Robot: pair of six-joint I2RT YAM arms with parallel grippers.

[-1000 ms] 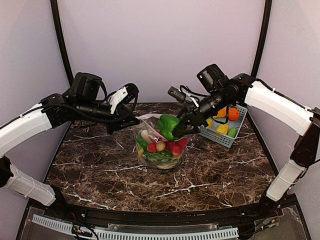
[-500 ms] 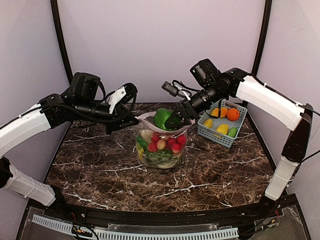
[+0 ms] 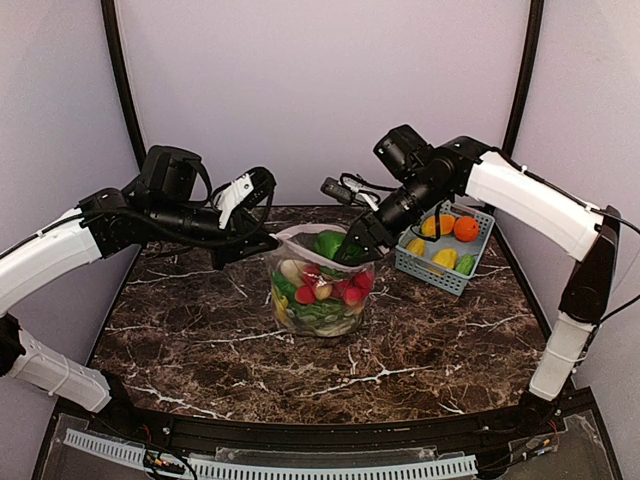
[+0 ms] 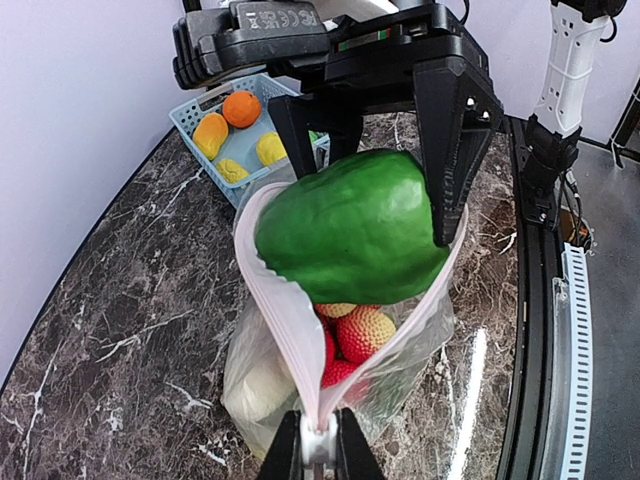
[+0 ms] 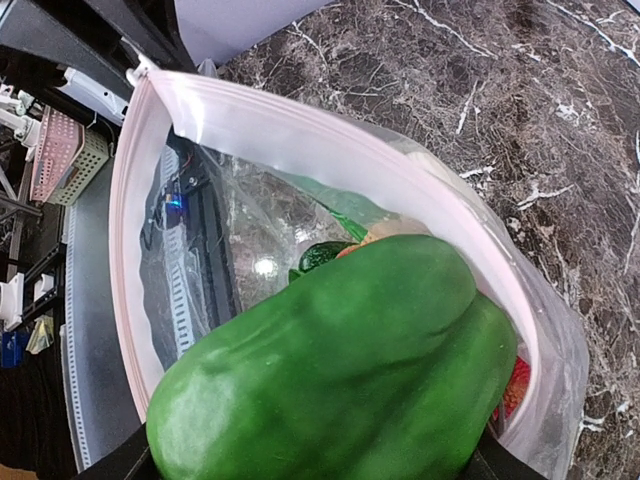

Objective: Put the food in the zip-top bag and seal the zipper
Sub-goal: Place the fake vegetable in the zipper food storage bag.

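Marble table [image 3: 200, 335]: basket [image 3: 430, 278] near bag [image 3: 322, 300]; green pepper [image 3: 328, 243] plugs mouth.

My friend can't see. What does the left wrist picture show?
A big green vegetable, gripped by the right arm's fingers, hangs at the open mouth of a clear bag. The left arm's fingers pinch its pink rim.

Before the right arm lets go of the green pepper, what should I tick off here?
1. Bag mouth open: ok; the zipper spreads in a wide loop.
2. Rim held: ok; the left gripper is shut on the zip-top bag at its edge.
3. Grip on the green pepper: ok; the right gripper has a finger on each side.
4. Pepper within the mouth: ok in the right wrist view.
5. Room below: cannot tell; the red fruits lie close underneath.
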